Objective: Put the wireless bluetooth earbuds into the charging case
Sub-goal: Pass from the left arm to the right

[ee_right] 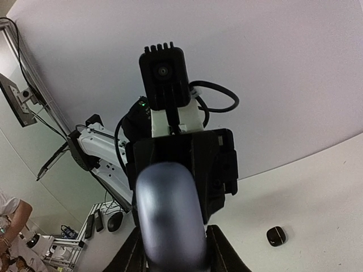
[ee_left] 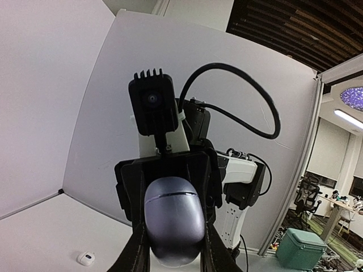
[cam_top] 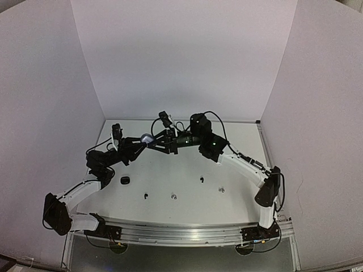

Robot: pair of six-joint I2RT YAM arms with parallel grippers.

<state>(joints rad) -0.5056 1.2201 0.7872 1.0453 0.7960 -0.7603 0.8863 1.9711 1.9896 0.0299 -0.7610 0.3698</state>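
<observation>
A lilac-grey charging case (cam_top: pixel 147 137) hangs in the air over the middle of the table, between both arms. My left gripper (cam_top: pixel 142 142) is shut on it; in the left wrist view its fingers press both sides of the case (ee_left: pixel 173 218), whose lid seam is closed. My right gripper (cam_top: pixel 155 140) meets it from the other side. In the right wrist view the blurred case (ee_right: pixel 170 215) fills the gap between the fingers, and I cannot tell if they press on it. Two black earbuds (cam_top: pixel 146 196) (cam_top: pixel 201 179) and two pale earbuds (cam_top: pixel 173 196) (cam_top: pixel 222 190) lie on the table.
A black case (cam_top: pixel 125 180) lies on the table near the left arm, and shows as the black case (ee_right: pixel 276 236) in the right wrist view. A small white case (ee_left: pixel 85 259) lies on the table in the left wrist view. White walls stand on three sides.
</observation>
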